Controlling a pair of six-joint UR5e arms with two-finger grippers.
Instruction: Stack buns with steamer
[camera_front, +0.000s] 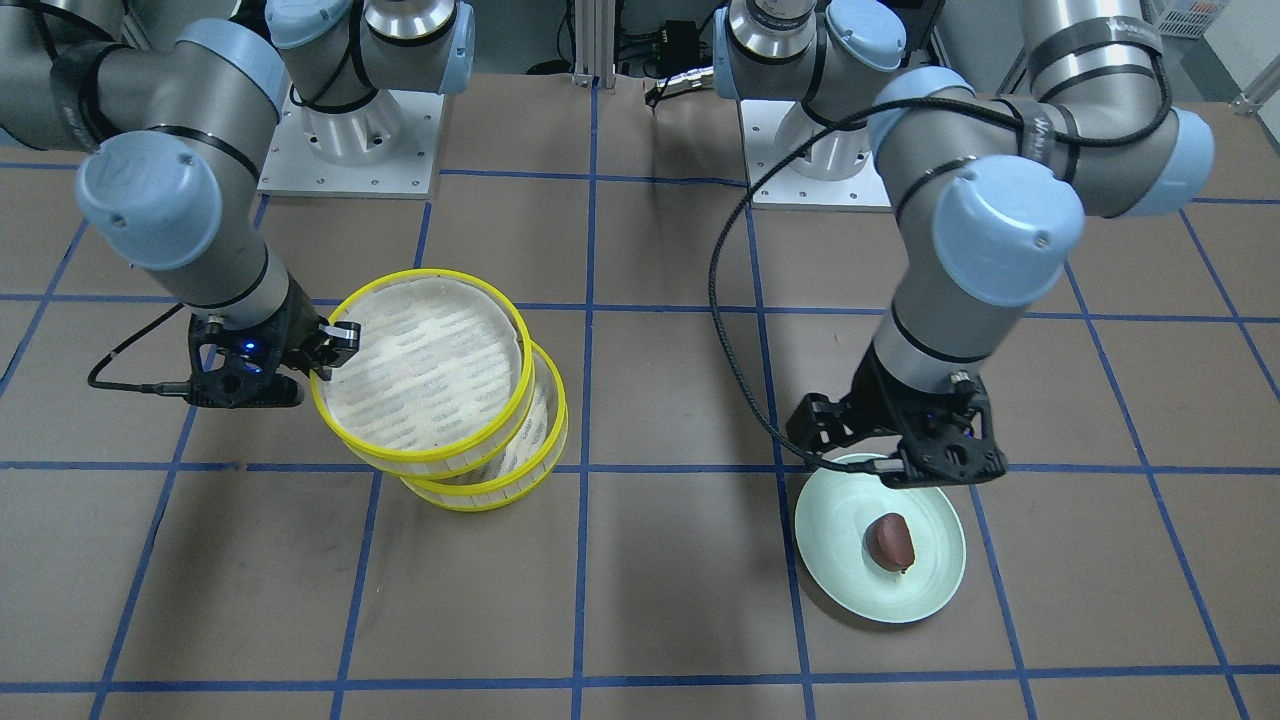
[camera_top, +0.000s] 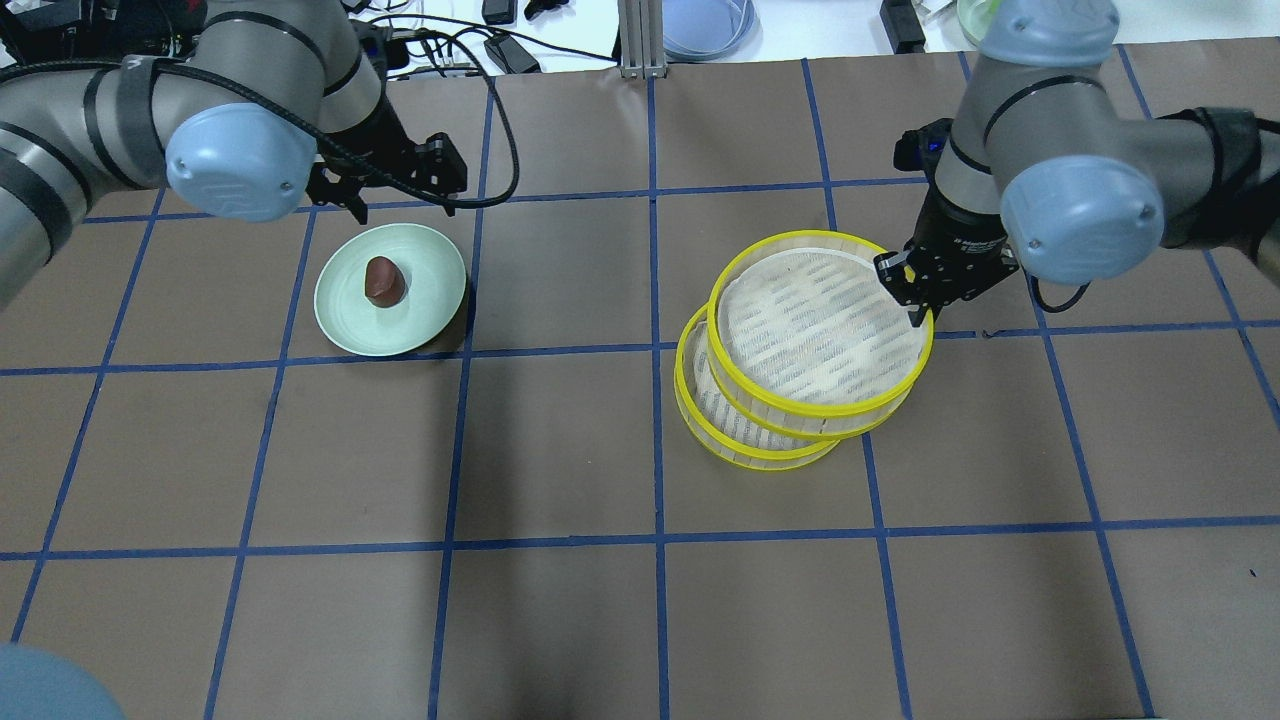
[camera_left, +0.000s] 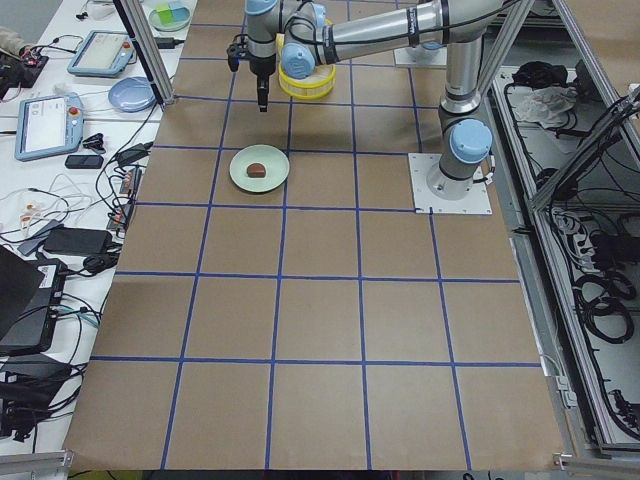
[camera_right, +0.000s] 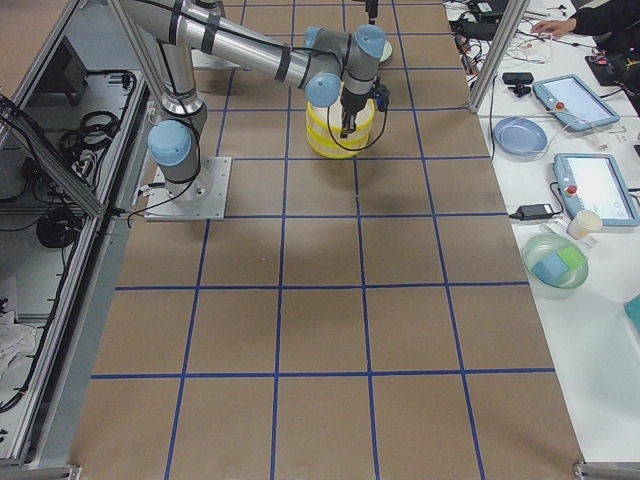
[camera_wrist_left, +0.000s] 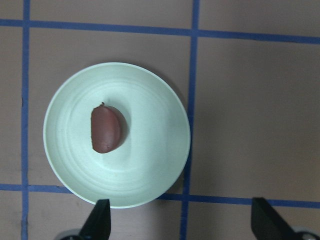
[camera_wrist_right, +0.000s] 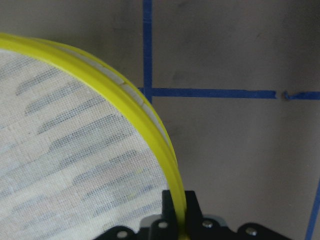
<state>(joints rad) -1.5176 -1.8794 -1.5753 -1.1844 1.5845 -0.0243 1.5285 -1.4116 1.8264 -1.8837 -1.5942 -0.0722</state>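
The right gripper (camera_wrist_right: 176, 212) has its jaws pinching the yellow rim of the upper steamer tray (camera_top: 820, 325). That tray sits over the lower steamer tray (camera_top: 730, 430) but offset from it, not rim to rim. Whether the two touch is unclear.

The left gripper (camera_wrist_left: 182, 222) hovers with its jaws spread, well apart from the lower tray, above the edge of a pale green plate (camera_top: 420, 300). The plate rests on the brown surface (camera_top: 560, 450) and holds the dark reddish-brown bun (camera_top: 384, 280).

No cream bun shows in any view. The step in hand looks like stacking the trays. The next move likely calls for centring the upper tray squarely over the lower one before letting go.
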